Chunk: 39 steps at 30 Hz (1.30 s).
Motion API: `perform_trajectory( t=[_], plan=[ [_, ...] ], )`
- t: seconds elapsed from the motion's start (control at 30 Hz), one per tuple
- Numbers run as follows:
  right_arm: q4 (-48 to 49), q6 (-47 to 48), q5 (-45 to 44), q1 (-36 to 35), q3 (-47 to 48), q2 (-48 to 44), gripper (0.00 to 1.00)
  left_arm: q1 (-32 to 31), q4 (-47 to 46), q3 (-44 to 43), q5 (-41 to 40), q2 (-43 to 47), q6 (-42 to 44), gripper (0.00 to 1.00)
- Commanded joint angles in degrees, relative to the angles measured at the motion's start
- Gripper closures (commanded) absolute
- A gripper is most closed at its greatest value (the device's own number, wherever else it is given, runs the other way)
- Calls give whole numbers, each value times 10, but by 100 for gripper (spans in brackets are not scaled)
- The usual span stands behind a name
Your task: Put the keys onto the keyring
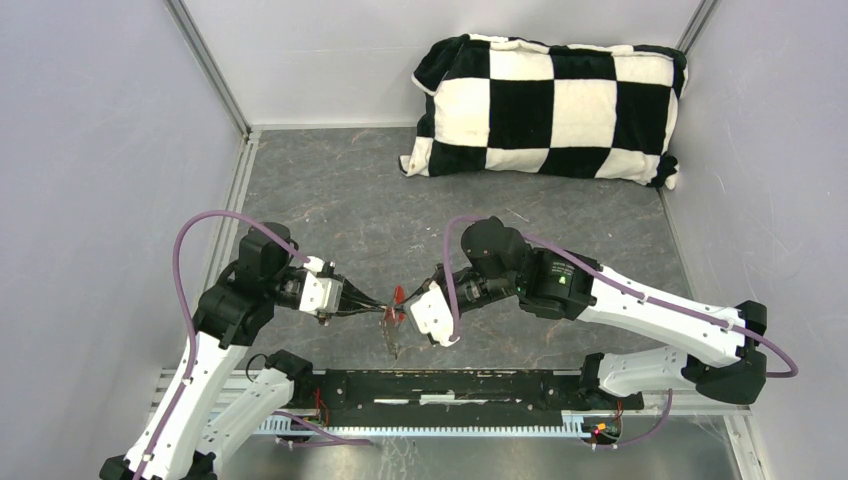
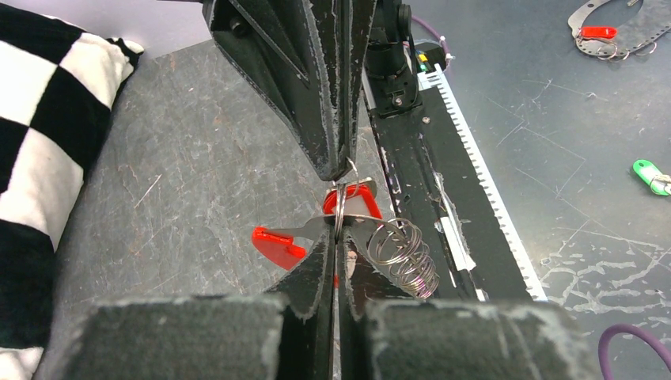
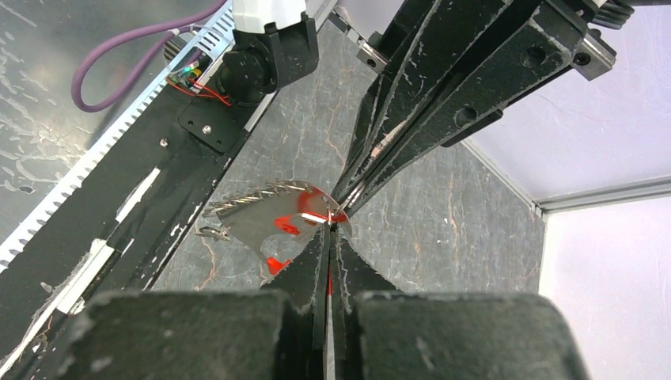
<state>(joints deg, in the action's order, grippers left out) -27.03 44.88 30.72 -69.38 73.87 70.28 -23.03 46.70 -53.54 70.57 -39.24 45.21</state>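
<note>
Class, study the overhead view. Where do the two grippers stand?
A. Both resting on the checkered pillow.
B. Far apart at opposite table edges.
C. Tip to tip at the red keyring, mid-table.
C: the left gripper and right gripper meet tip to tip at the keyring, far from the checkered pillow.

text: none legible | labels: none | numbers: none | signs: none
</note>
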Motion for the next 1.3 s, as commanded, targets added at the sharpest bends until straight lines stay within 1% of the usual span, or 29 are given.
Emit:
perform_trajectory(
  t=[0.0,0.17,0.6,0.93,1.27],
  plan=[
    [12,6,-25,-4,35,0,100,-3,-5,-22,5,1,-21,98],
    [6,-7,-70,-3,35,-6,100,-3,-5,-21,6,4,-20,98],
    [-12,-11,-79,-3,42,-4,100,-3,-5,-19,3,9,-21,98],
    [-6,-5,-45,-4,41,3,100,-3,-4,-25,-4,0,-28,98],
    [-8,-4,-29,-4,43,5,100,-3,-4,-27,-14,-7,-35,98]
  ],
)
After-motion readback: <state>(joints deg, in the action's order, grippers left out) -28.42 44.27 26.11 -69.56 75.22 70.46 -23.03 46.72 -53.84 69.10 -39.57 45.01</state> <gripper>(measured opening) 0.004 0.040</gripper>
